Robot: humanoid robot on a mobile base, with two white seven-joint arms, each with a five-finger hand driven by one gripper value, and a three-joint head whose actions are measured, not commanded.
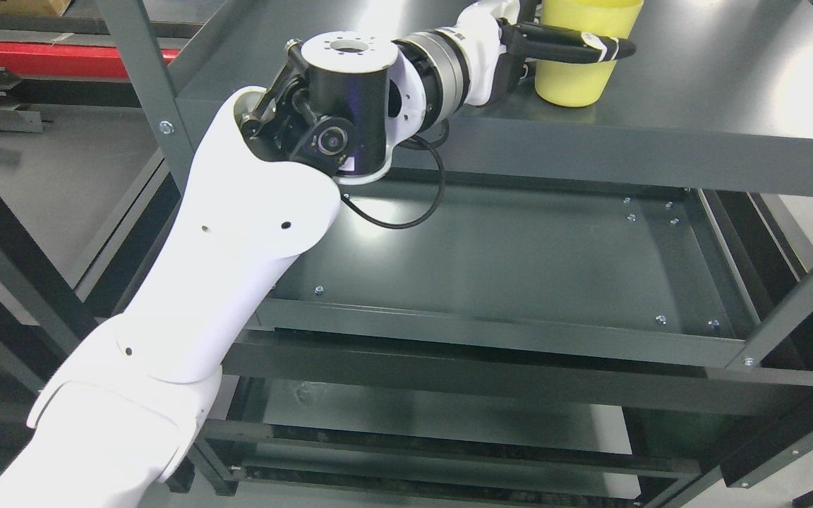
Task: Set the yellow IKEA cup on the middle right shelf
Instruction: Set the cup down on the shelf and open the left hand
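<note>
The yellow cup [576,81] stands upright on the dark grey shelf board [717,99] at the top of the head view, its rim partly cut off by the picture's edge. My left arm reaches up from the lower left, and my left hand [562,44] is open at the cup. One black finger [583,49] with a white band reaches across the cup's front, just below the rim. The other fingers are hidden behind the cup or out of frame. The cup's base appears to rest on the board.
Below the board lies a lower shelf tray [505,261] with a raised rim. Grey uprights stand at the left [145,92] and right [802,303]. A black cable [406,219] loops under my wrist. A red beam [61,60] runs at upper left.
</note>
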